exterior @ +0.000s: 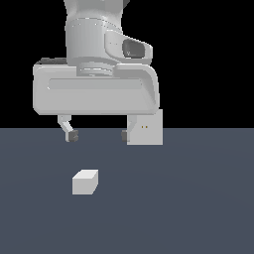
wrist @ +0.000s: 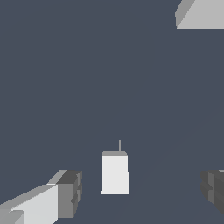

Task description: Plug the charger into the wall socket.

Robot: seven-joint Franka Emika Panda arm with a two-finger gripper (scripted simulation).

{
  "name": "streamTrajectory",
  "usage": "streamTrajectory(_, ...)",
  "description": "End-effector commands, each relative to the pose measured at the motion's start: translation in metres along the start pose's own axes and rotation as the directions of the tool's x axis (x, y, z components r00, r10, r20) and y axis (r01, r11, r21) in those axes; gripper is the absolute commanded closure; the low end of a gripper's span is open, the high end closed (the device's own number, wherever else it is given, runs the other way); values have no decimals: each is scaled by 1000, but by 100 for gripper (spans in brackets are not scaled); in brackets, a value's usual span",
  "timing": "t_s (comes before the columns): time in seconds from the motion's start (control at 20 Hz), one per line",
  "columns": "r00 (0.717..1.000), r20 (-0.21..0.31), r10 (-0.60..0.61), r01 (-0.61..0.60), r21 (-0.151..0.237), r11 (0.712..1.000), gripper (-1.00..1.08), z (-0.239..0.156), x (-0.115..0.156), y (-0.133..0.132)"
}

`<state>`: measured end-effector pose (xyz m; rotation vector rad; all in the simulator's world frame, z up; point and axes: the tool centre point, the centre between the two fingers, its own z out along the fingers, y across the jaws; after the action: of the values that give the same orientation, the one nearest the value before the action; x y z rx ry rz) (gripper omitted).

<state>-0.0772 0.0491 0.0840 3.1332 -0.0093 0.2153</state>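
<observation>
Gripper [exterior: 97,135] spread wide, holding nothing, above the floor. Charger [exterior: 85,182] lies below, apart from the fingers, two thin prongs visible in wrist view. Wall socket [exterior: 149,130] upright behind. No legible writing

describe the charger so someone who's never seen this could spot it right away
Start at the big grey gripper hanging open over the dark floor. Below it lies the charger, a small off-white block. Unlike the larger upright wall socket, it lies flat, with two thin prongs.
</observation>
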Motion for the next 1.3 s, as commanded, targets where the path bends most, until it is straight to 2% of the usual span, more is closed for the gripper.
streamTrajectory(0.0,1000,-19,0,0,1,1000,-92,5,-6,-5)
streamTrajectory(0.5,998,-55,1,-1,2,1000,-92,19,-18,-16)
streamTrajectory(0.9,998,-55,0,0,1,1000,-92,23,-19,-17)
streamTrajectory(1.25,998,-56,0,0,0,1000,-92,49,-23,-17)
